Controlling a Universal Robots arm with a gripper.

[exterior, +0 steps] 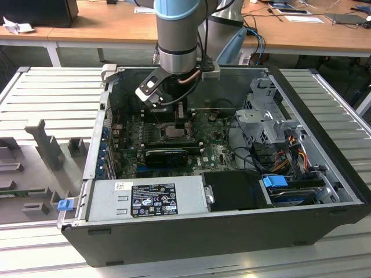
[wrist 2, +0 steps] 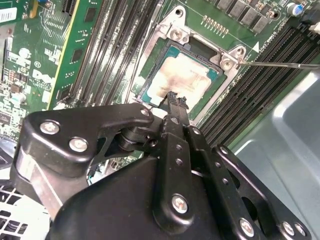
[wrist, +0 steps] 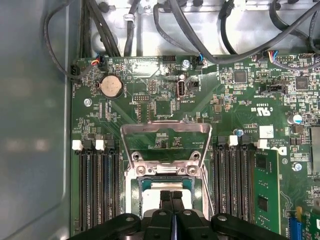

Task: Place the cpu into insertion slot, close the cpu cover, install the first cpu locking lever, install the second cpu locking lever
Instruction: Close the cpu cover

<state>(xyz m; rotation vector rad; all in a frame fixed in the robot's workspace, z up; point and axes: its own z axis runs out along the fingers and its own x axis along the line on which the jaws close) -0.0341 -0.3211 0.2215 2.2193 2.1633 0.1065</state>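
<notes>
As its jaws meet, gripper (wrist 2: 176,96) tip on cpu (wrist 2: 182,75), cpu cover (wrist: 165,129) raised

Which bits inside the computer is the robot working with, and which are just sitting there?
For the job: cpu, insertion slot, open cpu cover, locking lever, end effector.
Just sitting there: round battery, memory slots, power supply.

The small square metal cpu (wrist 2: 182,80) is silver-grey with tan smears; the flat circuit board (wrist: 130,70) is green with fine pale print. The thin metal-frame cpu cover (wrist: 165,128) is dull grey, and the jointed claw (wrist 2: 175,96) is black.
</notes>
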